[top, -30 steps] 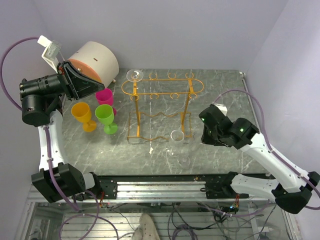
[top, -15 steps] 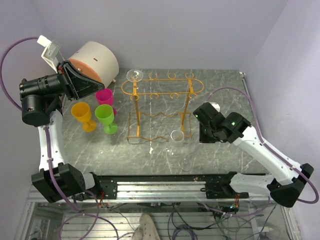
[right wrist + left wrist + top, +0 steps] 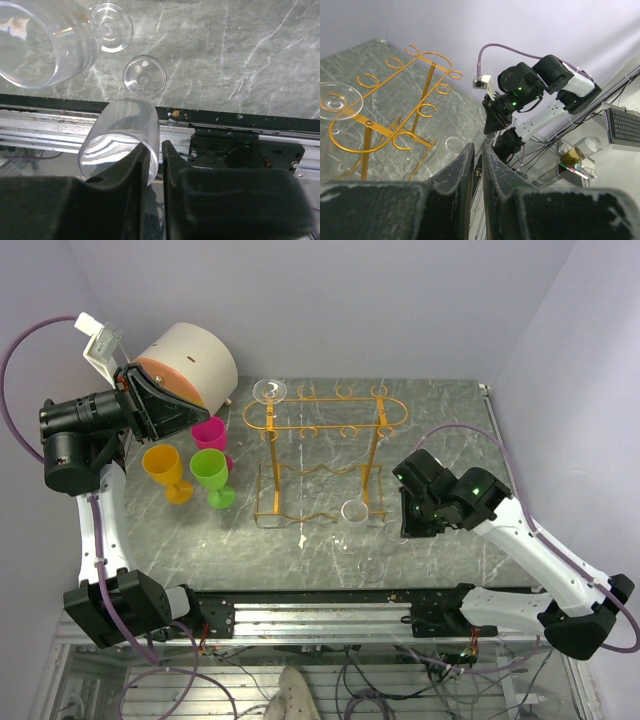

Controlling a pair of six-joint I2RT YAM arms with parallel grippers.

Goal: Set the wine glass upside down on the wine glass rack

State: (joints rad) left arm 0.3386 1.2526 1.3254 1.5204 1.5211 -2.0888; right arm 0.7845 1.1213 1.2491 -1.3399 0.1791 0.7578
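Note:
My right gripper (image 3: pixel 406 524) (image 3: pixel 161 146) is shut on the rim of a clear wine glass (image 3: pixel 122 134). One finger is inside the bowl and one outside. The glass hangs tilted, foot (image 3: pixel 372 568) down, by the table's near edge. A second clear glass (image 3: pixel 352 512) (image 3: pixel 45 45) stands by the foot of the gold wire rack (image 3: pixel 325 427) (image 3: pixel 428 87). A third clear glass (image 3: pixel 268 390) (image 3: pixel 337 100) hangs upside down at the rack's back left corner. My left gripper (image 3: pixel 196 420) (image 3: pixel 476 150) is shut and empty, raised at the far left.
A beige drum-shaped box (image 3: pixel 195 355) with an orange face stands at the back left. Pink (image 3: pixel 210 432), orange (image 3: pixel 162 465) and green (image 3: pixel 210 468) glasses stand left of the rack. A metal rail (image 3: pixel 320 610) runs along the near edge.
My right wrist swung left, then back a little toward the near edge, and the clear glass's foot shifted slightly nearer. The left arm has not moved.

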